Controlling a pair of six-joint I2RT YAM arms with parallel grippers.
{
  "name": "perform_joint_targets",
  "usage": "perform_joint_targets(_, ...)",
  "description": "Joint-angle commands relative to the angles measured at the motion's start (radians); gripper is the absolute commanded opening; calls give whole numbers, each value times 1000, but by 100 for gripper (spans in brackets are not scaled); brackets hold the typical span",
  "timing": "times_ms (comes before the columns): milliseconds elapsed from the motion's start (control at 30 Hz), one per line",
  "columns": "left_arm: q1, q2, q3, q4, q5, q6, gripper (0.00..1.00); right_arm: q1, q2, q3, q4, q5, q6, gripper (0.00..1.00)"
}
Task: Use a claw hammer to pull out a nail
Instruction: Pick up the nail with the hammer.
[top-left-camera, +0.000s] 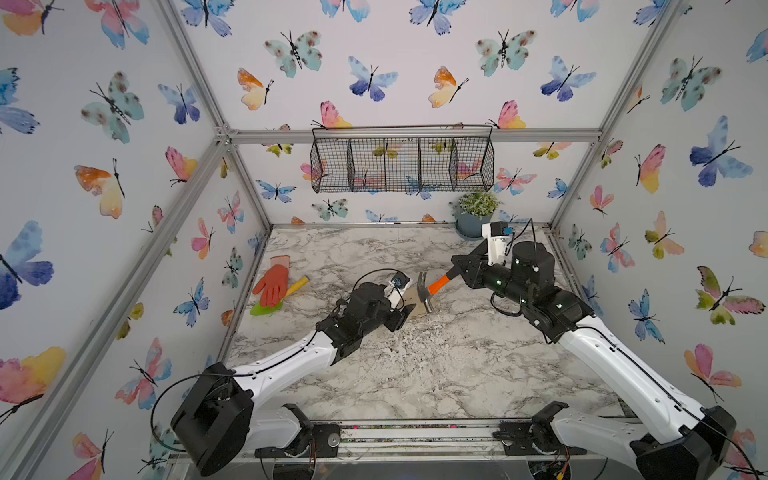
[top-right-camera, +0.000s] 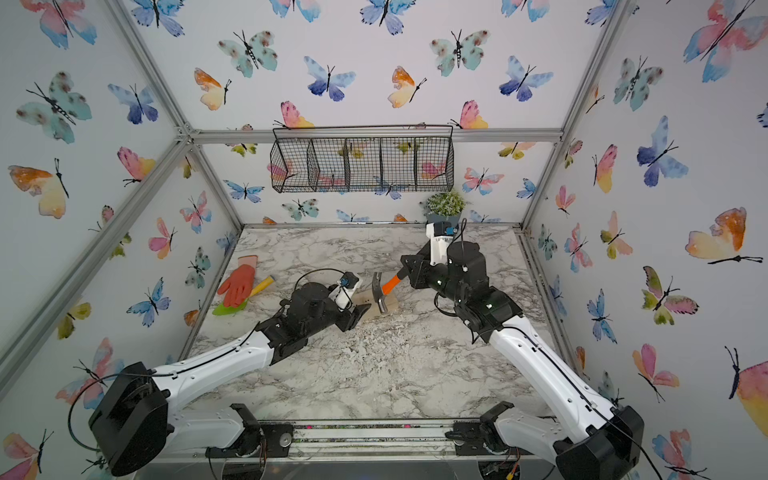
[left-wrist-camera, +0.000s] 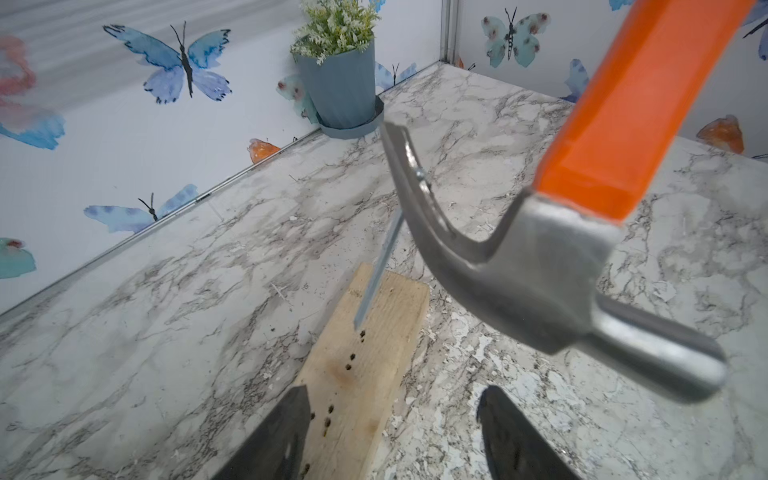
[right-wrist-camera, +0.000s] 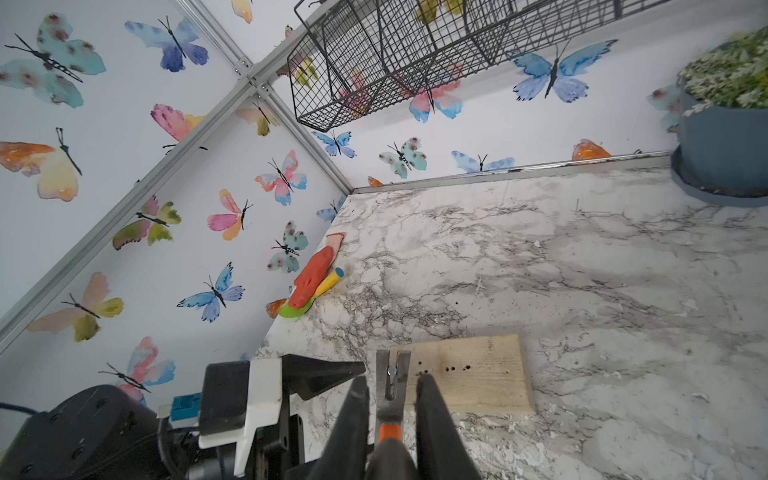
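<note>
My right gripper (top-left-camera: 455, 270) is shut on the handle of the claw hammer (top-left-camera: 426, 293), below its orange neck. The silver claw (right-wrist-camera: 392, 365) is raised over a pale wooden block (left-wrist-camera: 365, 365) that has several holes in it. The nail (left-wrist-camera: 380, 266) is caught by its head in the claw slot and slants down, its tip just at the block's top beside a hole. My left gripper (left-wrist-camera: 397, 390) is open at the block's near end. One finger (left-wrist-camera: 291, 432) overlaps the block's edge and the other stands apart over the marble. It holds nothing.
An orange glove (top-left-camera: 272, 284) lies on a yellow-handled green tool (top-left-camera: 297, 286) by the left wall. A potted plant (top-left-camera: 473, 216) stands at the back right, behind the right wrist. A wire basket (top-left-camera: 401, 164) hangs on the back wall.
</note>
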Motion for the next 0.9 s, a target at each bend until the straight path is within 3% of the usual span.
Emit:
perform_joint_targets(0, 2, -9, -12, 94, -75, 94, 65, -6, -31, 42, 61, -71, 40, 3)
perform_joint_targets(167, 3, -7, -24, 130, -89, 145, 64, -6, -45, 41, 57, -93, 49, 3)
perform_joint_targets(300, 2, 17, 8, 107, -57, 154, 57, -6, -61, 34, 63, -98, 56, 3)
perform_joint_targets(400, 2, 27, 18, 105, -45, 160, 47, -8, -72, 27, 66, -94, 59, 3)
perform_joint_targets(667, 4, 54, 44, 81, -4, 156, 8, -13, -75, 12, 76, -117, 74, 3)
perform_joint_targets(867, 5, 49, 57, 73, 14, 143, 0, -23, -71, 2, 57, -116, 64, 3)
